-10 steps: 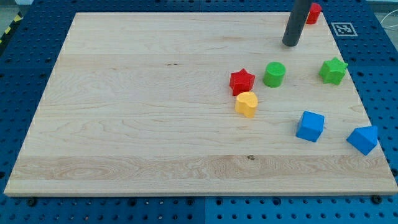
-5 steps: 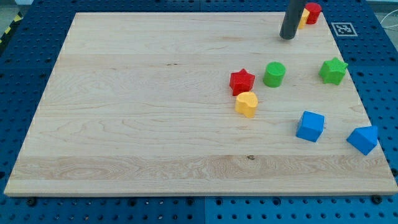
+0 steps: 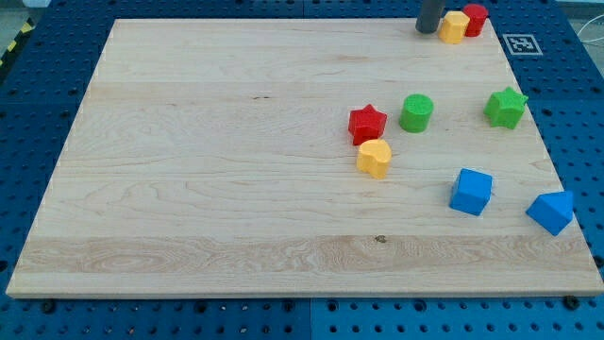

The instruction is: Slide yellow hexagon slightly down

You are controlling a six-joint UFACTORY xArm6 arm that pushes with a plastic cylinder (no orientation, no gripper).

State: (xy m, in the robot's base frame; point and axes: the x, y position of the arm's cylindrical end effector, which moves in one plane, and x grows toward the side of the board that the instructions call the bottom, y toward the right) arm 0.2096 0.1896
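The yellow hexagon (image 3: 454, 27) sits near the view's top right corner of the wooden board (image 3: 217, 161), touching a red block (image 3: 476, 19) on its right. My tip (image 3: 427, 31) is down on the board just left of the yellow hexagon, close to it or touching its left side. Only the lowest part of the dark rod shows; the rest is cut off by the view's top edge.
A red star (image 3: 367, 123), a green cylinder (image 3: 416, 112) and a yellow heart-like block (image 3: 375, 158) sit right of centre. A green star (image 3: 506, 107) is at the right edge. A blue cube (image 3: 471, 192) and another blue block (image 3: 551, 212) lie at lower right.
My tip has moved toward the view's top and slightly left, uncovering the yellow hexagon that the rod hid before. No block has visibly moved.
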